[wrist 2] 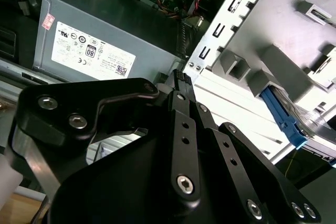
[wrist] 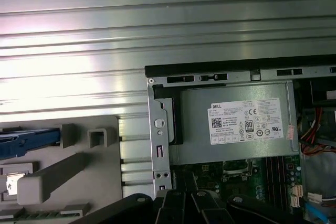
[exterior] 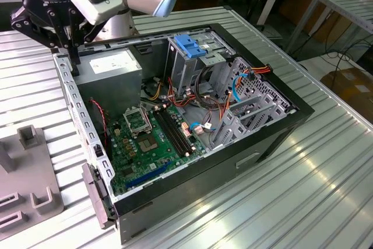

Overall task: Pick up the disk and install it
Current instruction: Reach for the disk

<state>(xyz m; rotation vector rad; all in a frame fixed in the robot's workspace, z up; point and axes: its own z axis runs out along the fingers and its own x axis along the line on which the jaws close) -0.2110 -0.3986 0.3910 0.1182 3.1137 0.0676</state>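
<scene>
The disk (wrist 2: 282, 117) lies in a grey holding fixture (wrist 2: 273, 61) beside the computer case, and its blue side rail shows in both wrist views. In the first wrist view the disk (wrist: 29, 139) sits at the edge of the fixture (wrist: 79, 166). My gripper (exterior: 74, 62) hangs over the case's rear corner by the power-supply box, at the exterior view's left. Its black fingers (wrist 2: 181, 95) are shut together with nothing between them. The gripper (wrist 2: 180, 77) is apart from the disk.
The open computer case (exterior: 274, 126) lies on a ribbed metal table (exterior: 303, 190). Inside are a grey power-supply box (exterior: 111, 68), a green motherboard (exterior: 148, 138), loose cables and a drive cage with a blue latch (exterior: 189, 45). The fixture (exterior: 29, 193) stands at the exterior view's left.
</scene>
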